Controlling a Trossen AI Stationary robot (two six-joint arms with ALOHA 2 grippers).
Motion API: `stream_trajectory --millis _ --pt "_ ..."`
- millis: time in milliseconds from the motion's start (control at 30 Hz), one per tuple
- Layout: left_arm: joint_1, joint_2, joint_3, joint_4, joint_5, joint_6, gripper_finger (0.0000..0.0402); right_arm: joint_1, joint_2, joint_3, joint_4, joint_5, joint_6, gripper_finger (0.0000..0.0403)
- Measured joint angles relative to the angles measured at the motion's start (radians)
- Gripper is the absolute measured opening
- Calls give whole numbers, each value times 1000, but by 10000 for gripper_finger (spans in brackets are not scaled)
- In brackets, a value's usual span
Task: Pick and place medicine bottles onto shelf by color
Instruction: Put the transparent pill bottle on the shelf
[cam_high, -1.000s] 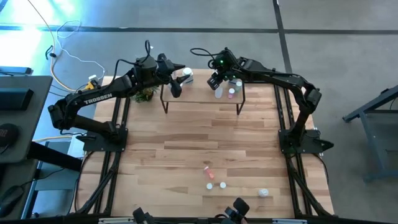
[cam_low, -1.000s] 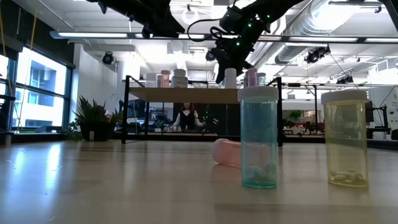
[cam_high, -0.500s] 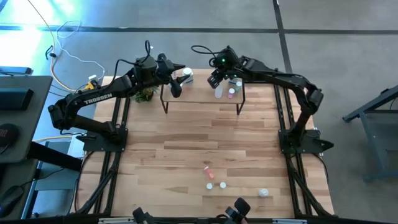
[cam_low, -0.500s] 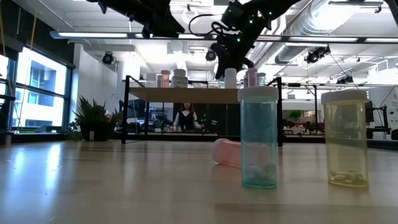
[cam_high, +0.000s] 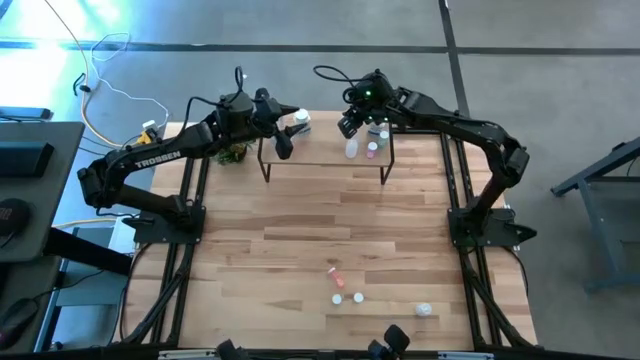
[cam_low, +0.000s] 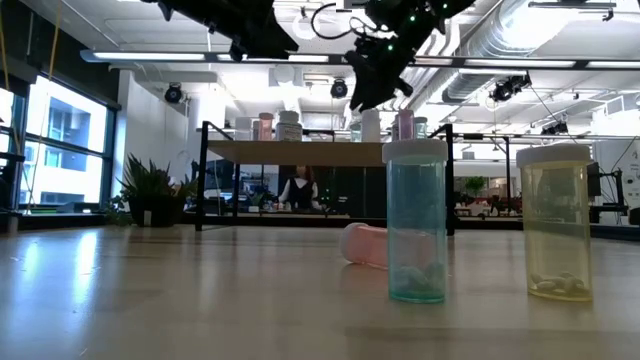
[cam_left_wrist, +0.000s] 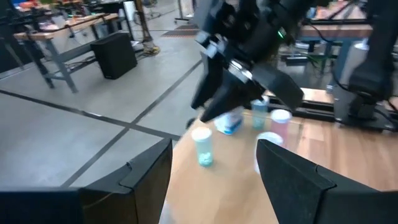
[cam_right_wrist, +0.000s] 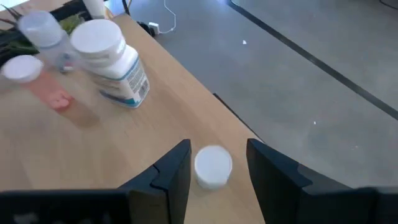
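left gripper: over the left end of the shelf, jaws part open, holding nothing.
left shelf bottles: a wide white jar with a label, beside a pink bottle and a clear one; the jar looks broad and stable, best taken around its body.
right gripper: above the shelf's right part, jaws part open and empty, straddling a white-capped bottle that stands free below them.
right shelf bottles: a white, a pink and a greenish one close together; little room for fingers between them.
table bottles: a pink bottle lying on its side, likely to roll; teal and yellow bottles upright, near the front edge.
handling: judged light, stiff, smooth plastic, easy to tip; grip low on the body under the cap, squarely.
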Motion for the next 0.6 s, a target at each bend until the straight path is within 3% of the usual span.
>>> stream_trajectory --millis 600 --pt "-211 -10 1 -51 -7 44 225 216 -208 0 -247 -4 123 147"
